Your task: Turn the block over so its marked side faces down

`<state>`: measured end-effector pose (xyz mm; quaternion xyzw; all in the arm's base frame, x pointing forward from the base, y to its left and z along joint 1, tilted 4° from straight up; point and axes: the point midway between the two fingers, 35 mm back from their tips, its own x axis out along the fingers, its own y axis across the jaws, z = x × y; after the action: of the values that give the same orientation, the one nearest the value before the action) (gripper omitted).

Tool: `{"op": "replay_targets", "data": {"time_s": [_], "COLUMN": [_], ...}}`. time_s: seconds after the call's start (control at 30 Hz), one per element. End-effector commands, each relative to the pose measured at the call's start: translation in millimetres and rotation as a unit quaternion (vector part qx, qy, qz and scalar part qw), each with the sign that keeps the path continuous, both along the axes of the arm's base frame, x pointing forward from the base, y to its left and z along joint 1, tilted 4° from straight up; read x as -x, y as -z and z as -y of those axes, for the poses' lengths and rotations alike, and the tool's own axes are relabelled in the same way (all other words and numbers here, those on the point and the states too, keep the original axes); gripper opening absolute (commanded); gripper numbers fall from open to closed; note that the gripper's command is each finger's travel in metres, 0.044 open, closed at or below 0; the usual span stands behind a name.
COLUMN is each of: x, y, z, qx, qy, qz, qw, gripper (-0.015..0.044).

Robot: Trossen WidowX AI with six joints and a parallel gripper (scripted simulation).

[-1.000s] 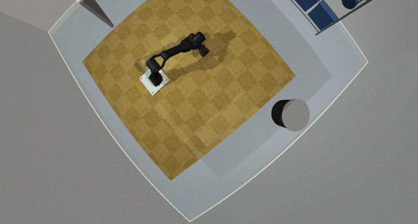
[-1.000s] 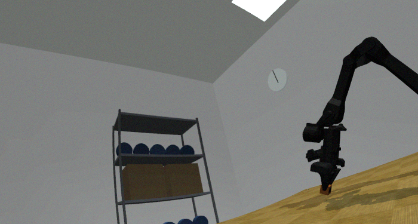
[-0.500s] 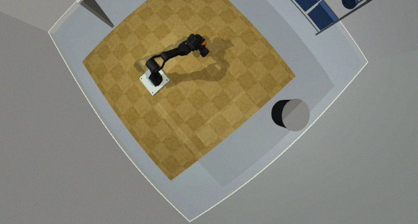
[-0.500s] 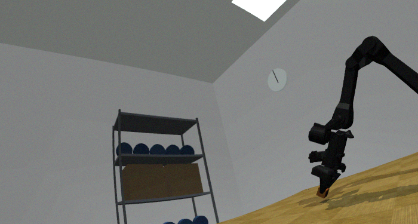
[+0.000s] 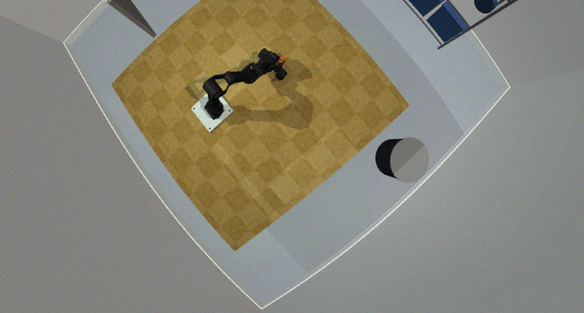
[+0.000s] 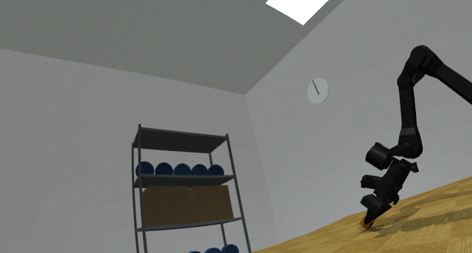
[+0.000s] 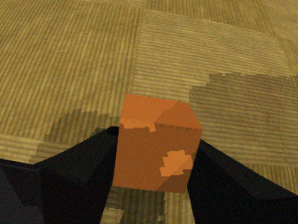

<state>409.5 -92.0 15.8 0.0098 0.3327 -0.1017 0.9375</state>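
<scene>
A high overhead camera looks straight down from far off, taking in the whole wooden table (image 5: 259, 159), the arm (image 5: 242, 76) small upon it and a corner of the shelf (image 5: 438, 9). A low side camera sits near table level, tilted upward past the table (image 6: 421, 223) toward the shelf (image 6: 183, 189) and ceiling. The wrist camera looks along the gripper (image 7: 156, 183), very close to the block (image 7: 156, 145). All three share the block and the patch of table beneath it.
</scene>
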Motion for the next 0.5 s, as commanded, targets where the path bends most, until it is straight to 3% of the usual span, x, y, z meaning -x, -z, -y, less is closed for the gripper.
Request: {"op": "replay_targets", "data": {"time_s": [0.0,0.47], "x": [4.9,12.7], "y": [3.7,1.5], "z": [-1.2,-2.6], "qx": [0.007,0.018], "qy": [-0.004,-0.007], "qz": [0.028,0.082], "qw": [1.000,0.996], "gripper": [0.0000,0.0000]}}
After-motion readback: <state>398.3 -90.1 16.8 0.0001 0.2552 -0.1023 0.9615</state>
